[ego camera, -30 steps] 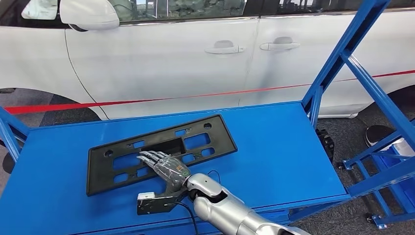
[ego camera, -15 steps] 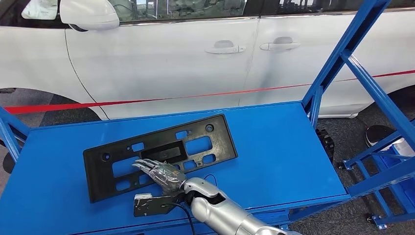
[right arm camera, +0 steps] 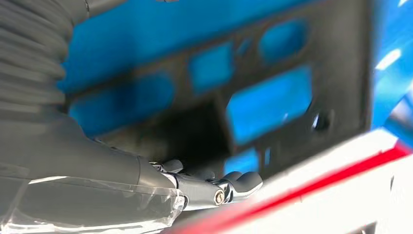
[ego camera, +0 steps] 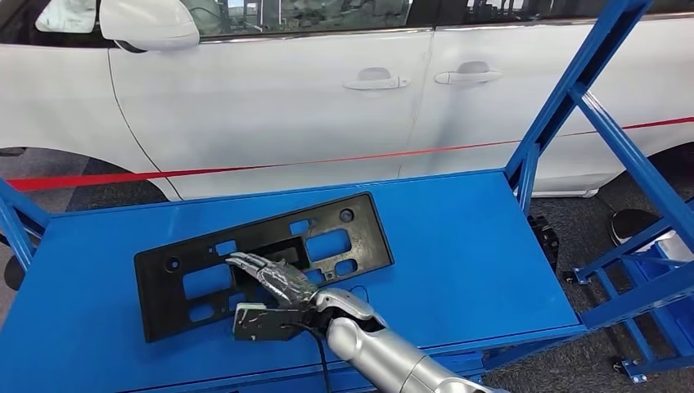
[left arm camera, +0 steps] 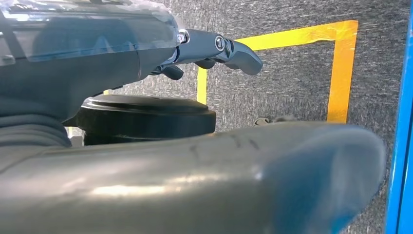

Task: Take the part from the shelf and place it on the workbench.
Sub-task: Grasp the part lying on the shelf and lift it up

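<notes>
The part (ego camera: pixel 368 237), a flat black plastic plate with several rectangular cut-outs, lies on the blue workbench (ego camera: pixel 466 246), left of its middle. My right hand (ego camera: pixel 274 278) reaches in from the near edge. Its fingers are stretched out over the plate's near middle and grip nothing. In the right wrist view the same fingers (right arm camera: pixel 238 183) are straight and low over the part (right arm camera: pixel 341 68); whether they touch it I cannot tell. In the left wrist view my left hand (left arm camera: pixel 146 53) hangs over grey floor with its fingers (left arm camera: pixel 234 48) apart and nothing in it.
A white car (ego camera: pixel 286 106) stands close behind the workbench. The blue shelf frame (ego camera: pixel 610 131) rises at the bench's right end, with slanted bars. Yellow tape (left arm camera: pixel 341 63) marks the floor by my left side. The bench's right half is bare blue surface.
The part has slid a little to the left and towards me on the bench. My right hand shifted with it, its fingers now closer together over the plate.
</notes>
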You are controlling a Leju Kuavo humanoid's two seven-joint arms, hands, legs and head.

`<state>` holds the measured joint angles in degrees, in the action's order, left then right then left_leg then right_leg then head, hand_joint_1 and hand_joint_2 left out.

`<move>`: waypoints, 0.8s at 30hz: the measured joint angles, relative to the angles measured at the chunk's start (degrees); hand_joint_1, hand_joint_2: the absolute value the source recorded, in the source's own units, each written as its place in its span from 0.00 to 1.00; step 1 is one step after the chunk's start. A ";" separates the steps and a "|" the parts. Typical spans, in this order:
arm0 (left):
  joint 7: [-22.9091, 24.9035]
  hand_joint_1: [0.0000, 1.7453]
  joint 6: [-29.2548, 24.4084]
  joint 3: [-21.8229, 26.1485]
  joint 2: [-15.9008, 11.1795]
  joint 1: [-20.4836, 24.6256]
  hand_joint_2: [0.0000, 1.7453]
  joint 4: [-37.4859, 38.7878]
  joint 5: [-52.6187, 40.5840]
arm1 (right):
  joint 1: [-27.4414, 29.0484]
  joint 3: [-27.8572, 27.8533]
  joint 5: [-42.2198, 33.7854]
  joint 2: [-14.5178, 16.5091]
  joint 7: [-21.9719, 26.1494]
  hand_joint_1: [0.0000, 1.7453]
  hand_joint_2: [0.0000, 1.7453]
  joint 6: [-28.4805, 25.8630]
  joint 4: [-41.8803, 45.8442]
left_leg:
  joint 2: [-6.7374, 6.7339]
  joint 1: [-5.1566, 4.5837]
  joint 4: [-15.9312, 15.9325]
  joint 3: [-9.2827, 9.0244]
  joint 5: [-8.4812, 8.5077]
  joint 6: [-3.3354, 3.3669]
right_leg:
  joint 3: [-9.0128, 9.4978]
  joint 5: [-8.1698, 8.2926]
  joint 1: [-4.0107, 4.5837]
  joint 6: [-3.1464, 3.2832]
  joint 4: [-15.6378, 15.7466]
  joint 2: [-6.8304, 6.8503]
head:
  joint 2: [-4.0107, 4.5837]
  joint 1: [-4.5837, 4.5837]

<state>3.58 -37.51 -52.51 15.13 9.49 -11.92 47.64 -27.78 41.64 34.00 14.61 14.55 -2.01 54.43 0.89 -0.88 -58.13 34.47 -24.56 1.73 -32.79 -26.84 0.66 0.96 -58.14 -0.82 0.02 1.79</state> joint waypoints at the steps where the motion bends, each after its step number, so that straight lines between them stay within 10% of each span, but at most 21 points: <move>1: 0.00 0.00 -0.10 -0.21 0.00 0.03 0.00 -0.04 0.22 | -0.25 0.65 3.13 -0.24 0.12 0.00 1.00 -3.09 0.00 | 0.00 0.00 0.00 0.00 0.00 0.00 | 0.00 0.00 0.00 0.00 0.00 0.00 | 0.00 0.00; 13: -0.48 0.00 -0.41 -3.23 -0.02 0.35 0.00 -0.42 1.22 | 0.63 2.91 16.73 -2.70 5.56 0.00 1.00 -20.51 0.13 | 0.03 -0.01 -0.01 0.03 0.00 0.00 | -0.03 0.00 -0.02 0.00 0.01 0.04 | 0.00 0.00; 24: -1.03 0.00 -1.17 -4.56 -0.02 0.55 0.00 -0.58 4.33 | 1.35 3.75 36.64 -3.49 0.33 0.00 1.00 -33.04 -2.30 | 0.04 -0.01 -0.01 0.04 0.00 0.00 | -0.02 0.00 -0.01 0.00 0.01 0.05 | 0.00 0.00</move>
<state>2.56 -38.69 -57.07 15.10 10.04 -12.50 51.97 -26.43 45.39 70.64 11.11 14.87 -35.05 52.14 0.92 -0.89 -58.14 34.51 -24.56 1.74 -32.81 -26.84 0.65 0.96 -58.13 -0.77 0.02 1.79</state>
